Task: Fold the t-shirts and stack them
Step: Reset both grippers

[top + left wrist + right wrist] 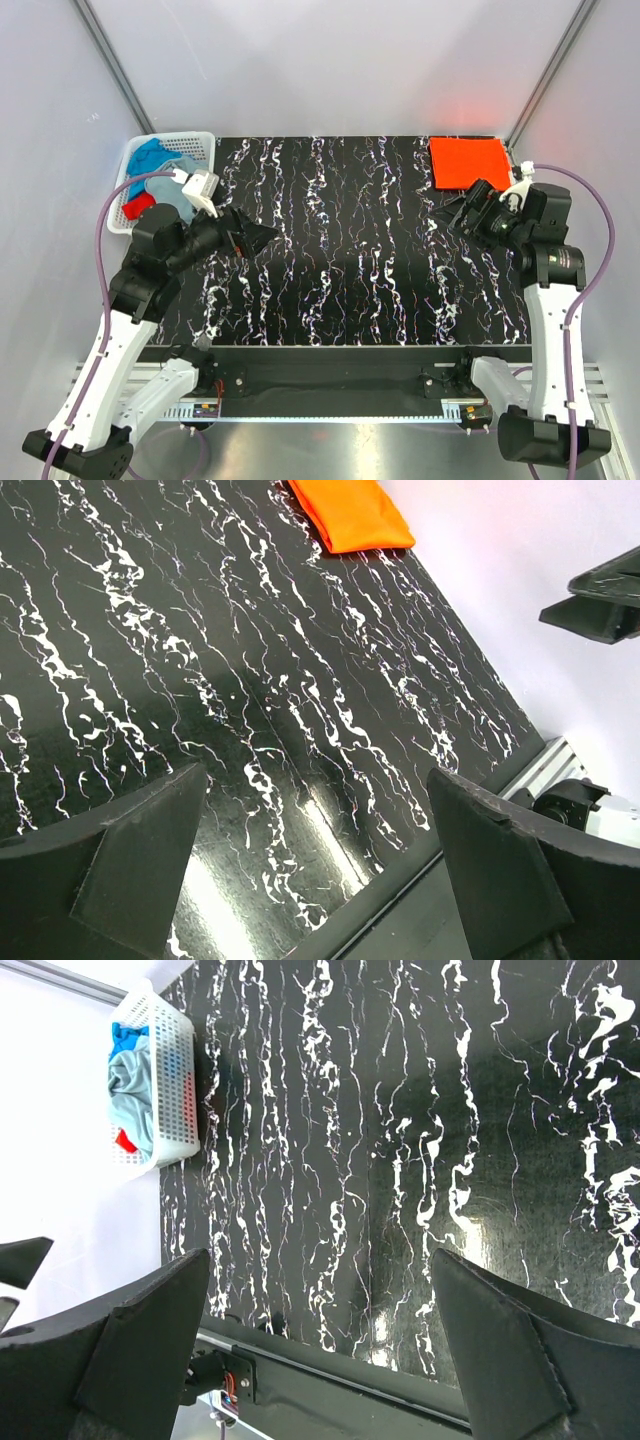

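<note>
— Where's our orange t-shirt (470, 162)?
— Folded at the tabletop (340, 250)'s far right corner, just beyond our right end effector (458, 212), which gapes empty. Our left end effector (258, 238), also wide and empty, hangs near the basket (205, 150) of t-shirts (150, 158).

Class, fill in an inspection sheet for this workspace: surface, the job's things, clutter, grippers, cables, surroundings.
Surface: table, glossy black with white veining.
Job's things: orange t-shirt folded flat at the far right corner; blue shirt, grey shirt and red shirt heaped in the white basket at the far left corner.
Clutter: nothing seen.
Grippers: left gripper and right gripper both open, empty, above the table.
Cables: purple cable loops off the left arm, another off the right.
Surroundings: white walls, metal frame post.
</note>
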